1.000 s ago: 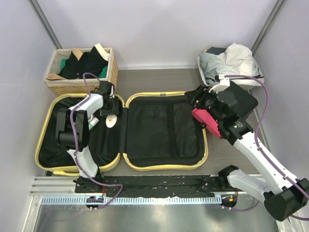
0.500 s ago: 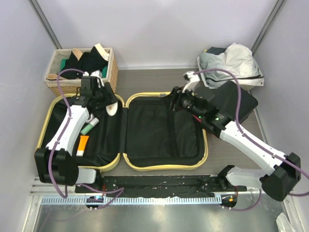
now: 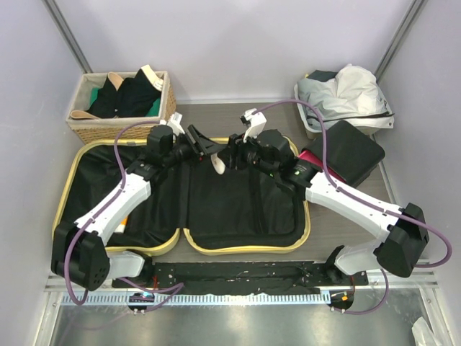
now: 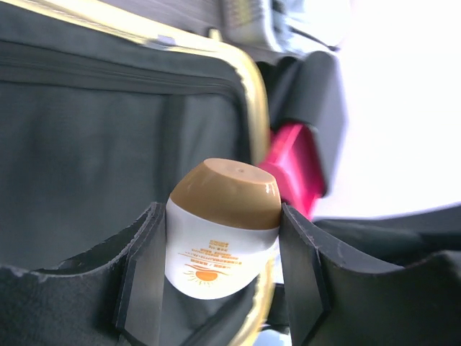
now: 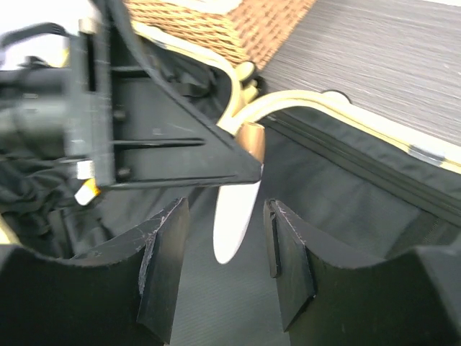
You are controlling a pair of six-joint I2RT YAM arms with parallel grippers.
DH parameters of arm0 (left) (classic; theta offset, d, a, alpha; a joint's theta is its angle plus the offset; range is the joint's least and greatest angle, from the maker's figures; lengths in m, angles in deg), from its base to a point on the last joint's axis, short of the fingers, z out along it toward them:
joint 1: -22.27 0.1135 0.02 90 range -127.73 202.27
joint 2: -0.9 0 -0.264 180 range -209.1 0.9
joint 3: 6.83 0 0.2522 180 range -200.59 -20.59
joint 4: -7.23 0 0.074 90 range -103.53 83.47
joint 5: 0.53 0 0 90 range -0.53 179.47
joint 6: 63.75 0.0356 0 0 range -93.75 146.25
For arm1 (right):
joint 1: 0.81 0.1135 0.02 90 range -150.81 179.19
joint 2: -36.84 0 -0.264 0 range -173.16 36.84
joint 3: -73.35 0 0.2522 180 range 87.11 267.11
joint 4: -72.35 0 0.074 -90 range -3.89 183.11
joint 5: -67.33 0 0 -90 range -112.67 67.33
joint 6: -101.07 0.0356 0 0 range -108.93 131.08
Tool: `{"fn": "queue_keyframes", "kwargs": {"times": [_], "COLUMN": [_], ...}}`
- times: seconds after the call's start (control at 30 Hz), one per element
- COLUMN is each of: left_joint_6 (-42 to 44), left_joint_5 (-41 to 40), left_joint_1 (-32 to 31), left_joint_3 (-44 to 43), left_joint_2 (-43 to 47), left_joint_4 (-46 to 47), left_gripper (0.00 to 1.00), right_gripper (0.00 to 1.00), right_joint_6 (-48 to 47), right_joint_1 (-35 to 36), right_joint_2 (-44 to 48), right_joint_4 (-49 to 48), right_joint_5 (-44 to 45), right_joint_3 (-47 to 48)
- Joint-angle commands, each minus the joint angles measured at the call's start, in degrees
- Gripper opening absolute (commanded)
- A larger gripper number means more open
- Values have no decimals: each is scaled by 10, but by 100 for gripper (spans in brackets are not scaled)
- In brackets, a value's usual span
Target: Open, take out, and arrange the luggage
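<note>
The luggage [image 3: 63, 209] is a pale-yellow suitcase lying open and flat, black lining up; its rim also shows in the left wrist view [image 4: 256, 94] and the right wrist view [image 5: 360, 115]. Over its right half, near the hinge, my left gripper [image 3: 209, 151] [image 4: 220, 281] is shut on a white bottle with a brown cap [image 3: 217, 165] [image 4: 220, 238], a finger pressed on each side. My right gripper [image 3: 229, 155] [image 5: 223, 267] faces it from the right. Its jaws are open and straddle the bottle's white lower end [image 5: 234, 223], with a gap on both sides.
A wicker basket [image 3: 122, 97] of dark clothes stands behind the left half. A black box [image 3: 349, 151] with a pink item [image 3: 311, 157] beside it sits right of the suitcase. Behind it is a heap of pale cloth [image 3: 346, 90].
My left gripper has carried the bottle from the left half to above the right half. The right arm has swung left from the black box to the bottle, and its jaws have narrowed a little.
</note>
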Motion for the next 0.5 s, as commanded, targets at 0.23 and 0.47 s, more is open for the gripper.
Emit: {"fn": "queue_keyframes", "kwargs": {"times": [0.23, 0.47], "left_joint_6": [-83, -81], "left_joint_5": [-26, -25], "left_joint_1": [-48, -65], "left_joint_3": [5, 2], "left_joint_2": [20, 18], "left_joint_4": [128, 127], "left_gripper": [27, 45], "right_gripper": [47, 1], "right_joint_6": [-23, -39], "right_joint_1": [5, 5], "right_joint_2": [-9, -1], "right_joint_4": [15, 14], "right_joint_5": [50, 91], "right_joint_3": [18, 15]}}
